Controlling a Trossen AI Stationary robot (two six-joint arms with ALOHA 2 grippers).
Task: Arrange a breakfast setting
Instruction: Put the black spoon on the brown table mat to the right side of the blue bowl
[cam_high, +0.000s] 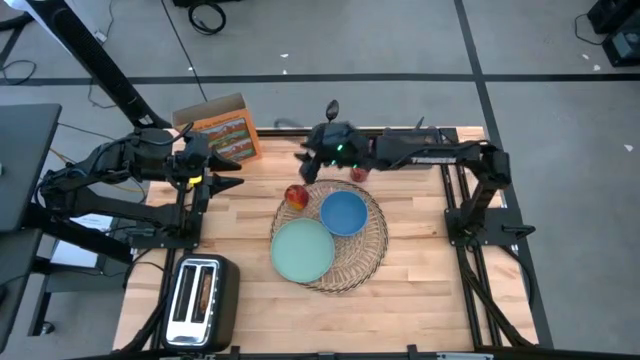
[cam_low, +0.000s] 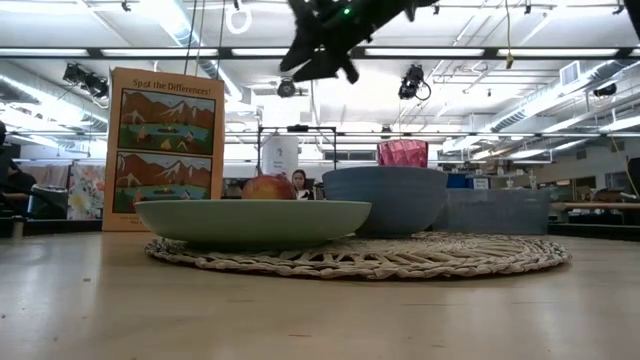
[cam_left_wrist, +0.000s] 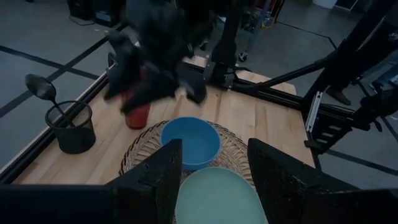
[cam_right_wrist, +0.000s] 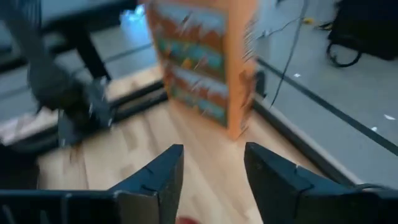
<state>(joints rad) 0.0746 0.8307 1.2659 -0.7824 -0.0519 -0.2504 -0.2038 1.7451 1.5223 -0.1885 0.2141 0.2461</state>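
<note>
The round wicker placemat (cam_high: 352, 262) lies mid-table. On it rest the pale teal plate (cam_high: 303, 250) and the blue bowl (cam_high: 344, 212); the red apple (cam_high: 297, 196) sits at its far left rim. The red cup (cam_left_wrist: 138, 115) stands just past the mat's far edge, half under my right arm. The orange cereal box (cam_high: 215, 125) stands upright at the far left. The dark spoon (cam_left_wrist: 40, 87) stands in a black mesh holder (cam_left_wrist: 71, 127). My right gripper (cam_right_wrist: 211, 174) hangs open high above the far edge, pointing at the box. My left gripper (cam_left_wrist: 214, 180) waits open at the left, raised.
A silver toaster (cam_high: 200, 300) stands at the near left corner. The table's near right part is bare wood (cam_high: 430, 270). Both arms' metal frames stand at the table's left and right edges.
</note>
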